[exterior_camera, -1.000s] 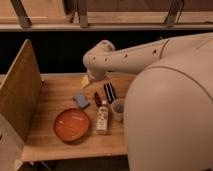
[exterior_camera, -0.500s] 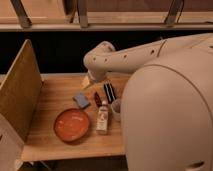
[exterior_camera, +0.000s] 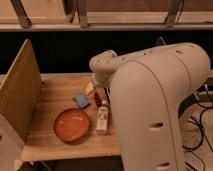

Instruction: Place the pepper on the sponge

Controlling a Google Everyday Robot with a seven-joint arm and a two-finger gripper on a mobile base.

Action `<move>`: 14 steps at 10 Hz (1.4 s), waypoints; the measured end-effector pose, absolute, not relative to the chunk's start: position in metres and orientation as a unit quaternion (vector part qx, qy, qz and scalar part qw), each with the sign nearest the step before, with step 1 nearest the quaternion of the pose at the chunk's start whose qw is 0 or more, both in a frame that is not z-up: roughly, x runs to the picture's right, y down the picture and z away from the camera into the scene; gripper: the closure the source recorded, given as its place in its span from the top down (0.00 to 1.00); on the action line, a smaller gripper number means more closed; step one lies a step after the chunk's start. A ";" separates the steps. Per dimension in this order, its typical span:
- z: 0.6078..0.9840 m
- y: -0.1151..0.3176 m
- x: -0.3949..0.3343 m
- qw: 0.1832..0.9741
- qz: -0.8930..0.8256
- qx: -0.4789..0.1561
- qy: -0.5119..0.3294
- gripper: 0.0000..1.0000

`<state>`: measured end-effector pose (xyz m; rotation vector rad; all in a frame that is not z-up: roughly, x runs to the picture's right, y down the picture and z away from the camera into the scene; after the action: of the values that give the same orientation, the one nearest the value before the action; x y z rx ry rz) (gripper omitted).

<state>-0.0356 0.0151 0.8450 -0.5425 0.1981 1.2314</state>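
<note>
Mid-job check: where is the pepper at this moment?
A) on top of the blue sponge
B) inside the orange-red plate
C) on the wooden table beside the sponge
C: the pepper lies on the wooden table just beside the sponge, not on it, and clear of the plate; the gripper sits right above it, at the end of the arm.

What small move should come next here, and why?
Probably lower the pincer onto the pepper and take hold of it. The pepper lies beside the sponge, not on it, and the pincer hangs close by, just behind the two.
</note>
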 end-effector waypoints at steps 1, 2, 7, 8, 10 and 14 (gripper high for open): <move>0.857 0.018 -0.037 0.777 0.563 -0.265 0.097 0.80; 0.865 0.017 -0.039 0.778 0.558 -0.273 0.099 0.80; 0.892 0.023 -0.042 0.780 0.532 -0.310 0.112 0.80; 0.892 0.024 -0.042 0.780 0.532 -0.310 0.112 0.80; 0.892 0.023 -0.041 0.781 0.532 -0.308 0.112 0.80; 0.893 0.020 -0.034 0.772 0.546 -0.309 0.104 0.80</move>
<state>-0.0342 0.0204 0.8929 -0.6696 0.2253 1.1835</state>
